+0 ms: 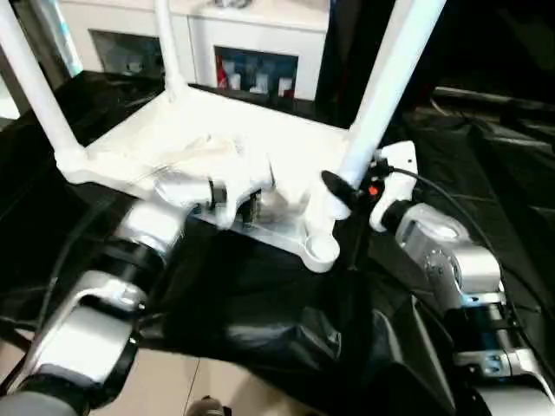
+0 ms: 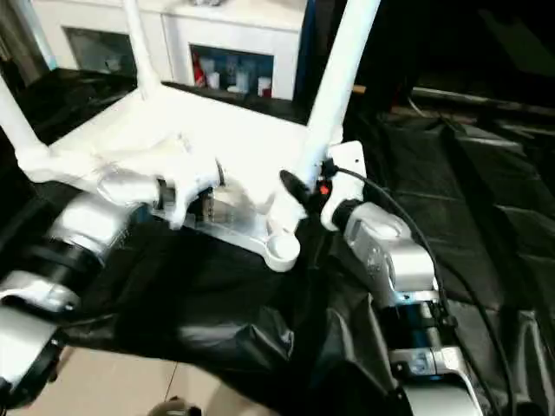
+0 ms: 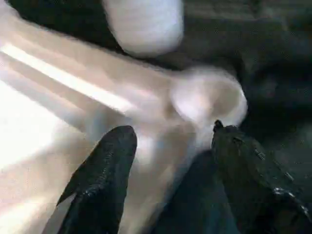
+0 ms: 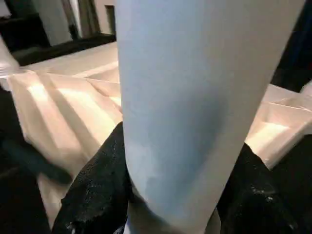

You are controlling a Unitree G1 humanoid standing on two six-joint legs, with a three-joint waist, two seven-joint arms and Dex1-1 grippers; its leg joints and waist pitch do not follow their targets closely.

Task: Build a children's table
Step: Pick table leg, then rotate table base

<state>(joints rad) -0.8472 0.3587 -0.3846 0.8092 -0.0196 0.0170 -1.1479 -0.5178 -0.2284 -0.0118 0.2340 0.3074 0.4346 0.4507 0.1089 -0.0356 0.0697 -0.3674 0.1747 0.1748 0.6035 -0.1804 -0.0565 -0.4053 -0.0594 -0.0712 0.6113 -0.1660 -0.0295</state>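
Tabletop (image 1: pixel 208 143) lay upside down on black sheeting (image 1: pixel 260 303), ribbed underside up, just in front of a white cabinet (image 1: pixel 251 35). Two legs stood in the sockets on its cabinet side, and a third leg (image 1: pixel 381 95) rose at the near edge in the right gripper (image 1: pixel 342 192), whose fingers (image 4: pixel 92 195) were closed around its lower end. One near corner socket (image 1: pixel 321 249), just beside that leg, looked empty. The left gripper (image 3: pixel 168 161) was moving above the near rim by this socket, jaws parted, not yet bracing or squeezing. To seat the leg well, I judged the right arm should keep the tube plumb over its socket and press straight down, perhaps with a twist, while the left held the top from sliding on the slick sheeting.
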